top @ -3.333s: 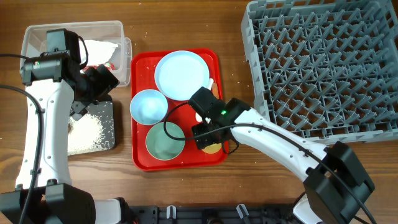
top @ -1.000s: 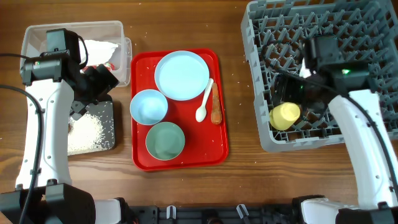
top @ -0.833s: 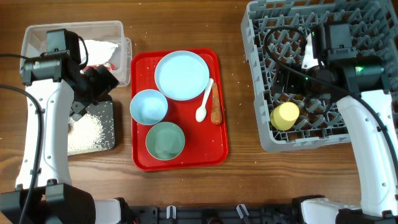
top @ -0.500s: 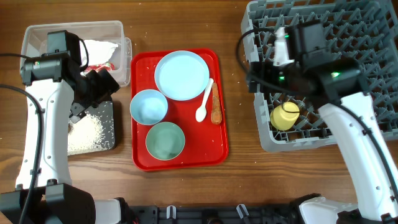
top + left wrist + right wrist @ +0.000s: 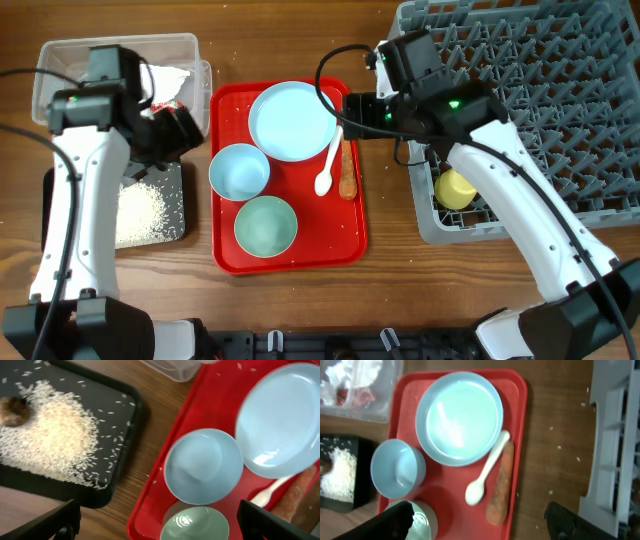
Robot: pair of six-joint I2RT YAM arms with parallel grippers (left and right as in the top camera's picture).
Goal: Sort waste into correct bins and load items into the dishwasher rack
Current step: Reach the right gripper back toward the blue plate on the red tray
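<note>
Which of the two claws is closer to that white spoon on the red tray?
Right. The right gripper hangs beside the handle end of the white spoon, at the red tray's edge. The left gripper is past the tray's opposite side, by the black tray.

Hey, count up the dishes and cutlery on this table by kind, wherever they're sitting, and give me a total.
plate: 1, on the red tray
bowls: 2, the light-blue bowl and the pale-green bowl, on the red tray
spoon: 1, on the red tray
yellow cup: 1, in the grey rack
Total: 5
</note>
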